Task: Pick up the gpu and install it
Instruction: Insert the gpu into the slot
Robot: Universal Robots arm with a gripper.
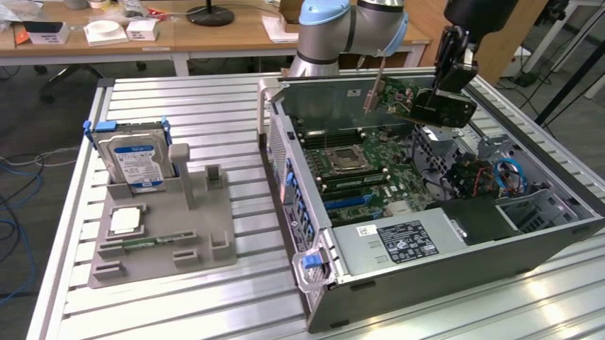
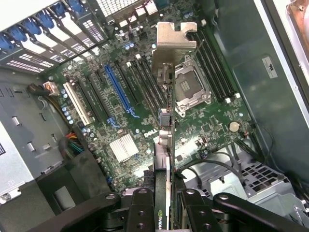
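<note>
Fixture tray [image 1: 212,248]: at the exterior view's left we see a grey holder on the slatted table [image 1: 189,99], well apart from the arm.
Hard drive [image 1: 137,159]: it stands upright in the back of the tray; it is not our part.
Memory stick [image 1: 151,242]: it lies flat near the tray's front, also not our part.
Computer case [image 1: 312,283]: it lies open on its side in the middle, with the motherboard [image 1: 373,166] facing up.
Blue slot [image 2: 118,92]: in the wrist view it is a long connector among the black slots, and we take it as the likely seat for the card.
CPU socket [image 2: 190,87]: it is bare metal, beside the card's line of sight.
Gpu [image 1: 402,95]: it hangs in the air over the far side of the open case, its silver bracket [image 2: 171,43] pointing sideways toward the case's rear and touching nothing.
Gripper [image 1: 437,106]: the fingers [image 2: 140,205] are clamped on either face of the gpu at the end away from the bracket, and the hold looks square.
Step in hand: we judge it to be carrying the card over the board and lining it up.
Doing it well: we would keep the card plumb. Its edge should run parallel to the blue slot, which seems to lie off to one side and not beneath it. The bracket end should point at the case's rear openings [image 2: 29,46].
Risk: a tilted card could catch the socket or nearby slots, and the blue cables [image 1: 511,173] at the exterior view's right need a clear berth.
</note>
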